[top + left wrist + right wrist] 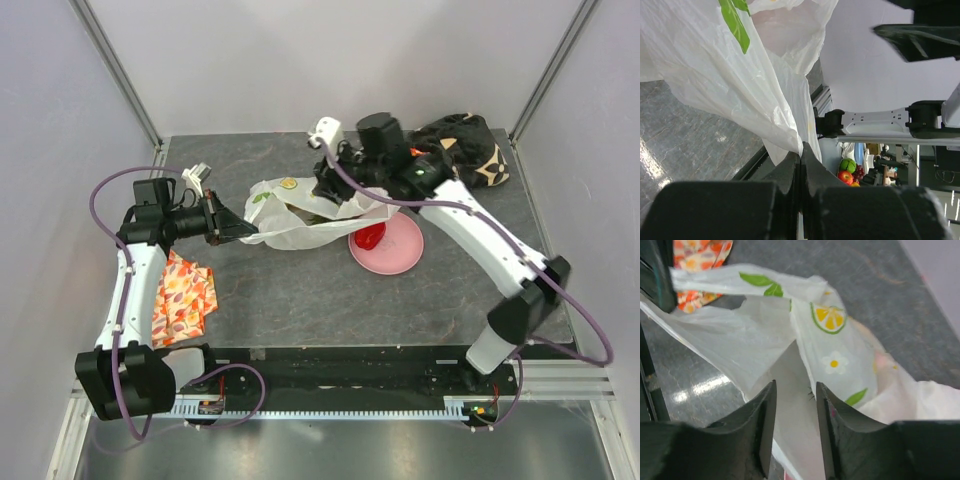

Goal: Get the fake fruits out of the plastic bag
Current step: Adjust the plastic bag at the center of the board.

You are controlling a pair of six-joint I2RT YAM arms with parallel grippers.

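Observation:
The plastic bag [295,228] lies mid-table, white film with lemon and leaf prints, its mouth facing the front. My left gripper [238,226] is shut on the bag's left edge; in the left wrist view the film [740,75] runs into the closed jaws [801,152]. My right gripper [326,186] is open over the bag's mouth; in the right wrist view its jaws [795,390] stand apart above the film [835,340]. A shiny red fruit [371,237] sits on the pink plate [400,255]. A faint pink shape [883,361] shows through the film. Other fruits are hidden.
An orange patterned cloth [182,297] lies at the front left, also seen in the right wrist view [695,252]. A dark patterned cloth [470,145] lies at the back right corner. The plate touches the bag's right side. Walls close the table on three sides.

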